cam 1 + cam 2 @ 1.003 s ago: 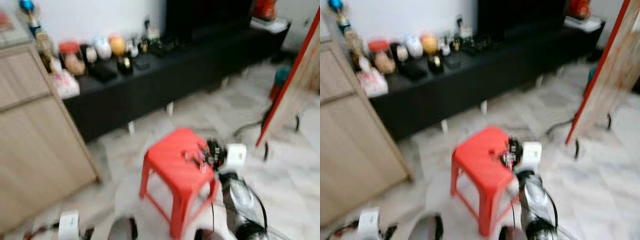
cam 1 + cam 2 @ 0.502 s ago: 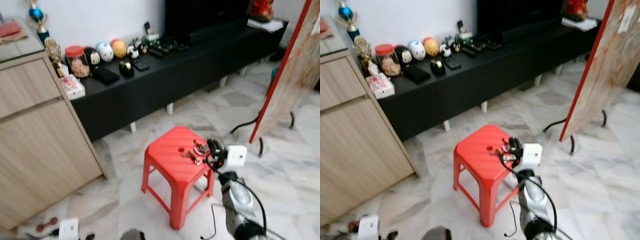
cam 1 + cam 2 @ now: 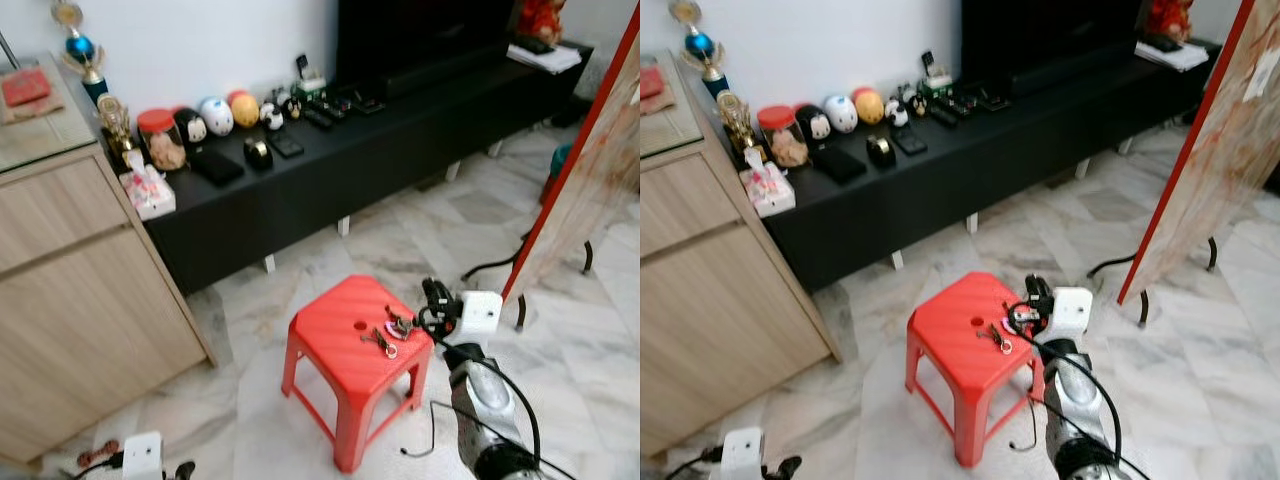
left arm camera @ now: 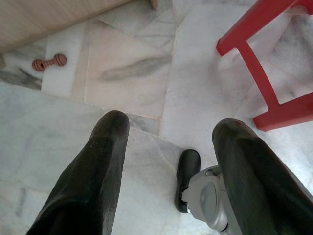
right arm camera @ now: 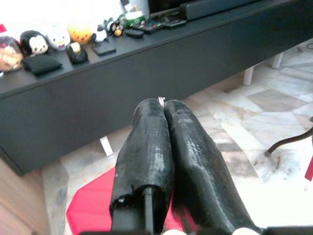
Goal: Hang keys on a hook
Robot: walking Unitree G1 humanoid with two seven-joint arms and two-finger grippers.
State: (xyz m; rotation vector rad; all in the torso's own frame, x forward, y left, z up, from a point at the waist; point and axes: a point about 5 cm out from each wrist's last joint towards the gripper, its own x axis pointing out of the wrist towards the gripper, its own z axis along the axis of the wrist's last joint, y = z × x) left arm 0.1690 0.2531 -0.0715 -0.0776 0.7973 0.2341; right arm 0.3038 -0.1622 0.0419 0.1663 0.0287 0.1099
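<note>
Keys [image 3: 388, 333]: small metal bunch with rings, lying on the right part of the red stool's seat, just left of the right gripper.
Right gripper [image 3: 430, 300]: two long black rubbery fingers [image 5: 195, 161] pressed flat together, something thin and pale pinched at the tips, can't say what. It hangs at the stool's right edge, close to the keys.
Left gripper [image 4: 168, 147]: fingers spread wide, holding nothing, high over the floor by the stool's legs.
Stool [image 3: 335, 335]: glossy red plastic, square top with a round hole, four splayed legs.
Floor [image 3: 400, 235]: pale veined marble tiles, shiny.
Far side: long low black cabinet [image 3: 330, 165] with small round figurines [image 3: 215, 113] on top.
Left: light wood cupboard [image 3: 70, 280].
</note>
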